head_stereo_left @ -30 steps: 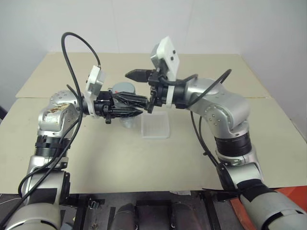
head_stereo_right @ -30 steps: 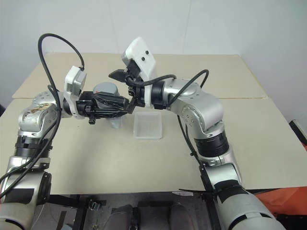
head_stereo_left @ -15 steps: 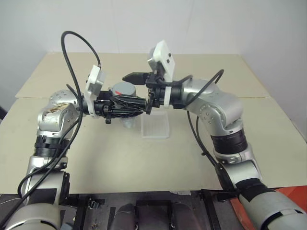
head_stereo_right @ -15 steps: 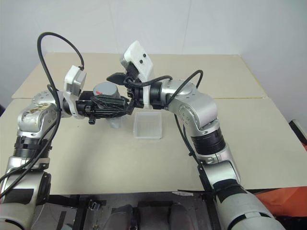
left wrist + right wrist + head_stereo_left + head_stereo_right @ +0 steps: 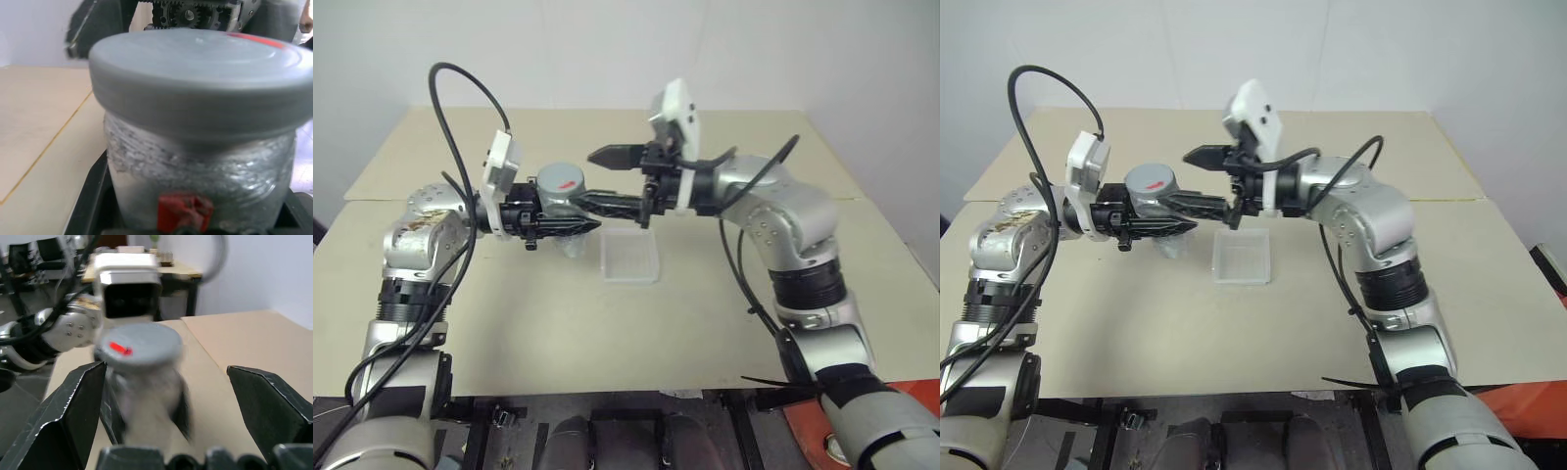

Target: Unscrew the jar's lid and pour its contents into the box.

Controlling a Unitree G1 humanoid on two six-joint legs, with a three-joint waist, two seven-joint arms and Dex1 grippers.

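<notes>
Left tool: clamped on the small silvery-grey cylindrical jar, holding it upright above the beige tabletop.
Lid: the round silvery-grey screw cap with a red mark sits on the jar.
Right tool: fingers spread wide, at 3 o'clock of the lid, just beside it, holding nothing.
Box: the shallow square translucent white plastic tray lies on the tabletop at 4 o'clock of the jar, near it.
</notes>
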